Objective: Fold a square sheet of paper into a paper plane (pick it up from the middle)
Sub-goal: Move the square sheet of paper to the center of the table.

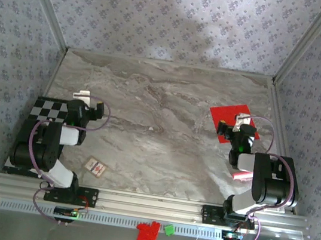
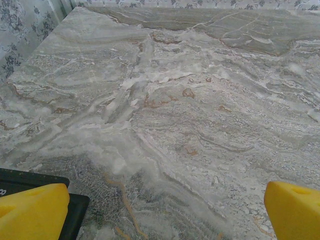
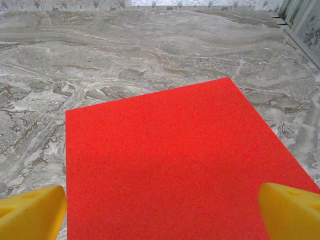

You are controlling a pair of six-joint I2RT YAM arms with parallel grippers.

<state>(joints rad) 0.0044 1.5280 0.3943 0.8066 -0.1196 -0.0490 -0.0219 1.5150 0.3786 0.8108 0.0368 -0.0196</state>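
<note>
You are at the very start: no crease has been made and the sheet has not been lifted. Every fold of the plane is yet to do, and so is the pick-up from the middle.

The square sheet of paper point(image 1: 224, 115) lies on the marble surface point(image 1: 146, 136) at the far right, turned slightly so that its edges run at a slant to the surface's edges. It is a plain, bright red, unmarked square. In the right wrist view it looks smooth and flat, with clean straight edges and no visible curl or wrinkle at the two far corners.

Your right hand point(image 3: 161, 214) hangs over the middle of the sheet with its yellow fingertips spread wide, one toward each side of the red area. They do not touch the paper. I judge the fingertips are about over the sheet's middle, so you will likely need to reach down before closing.

Your left hand point(image 2: 162, 210) is also spread wide and holds nothing. It is over bare marble on the left, well apart from the sheet
</note>
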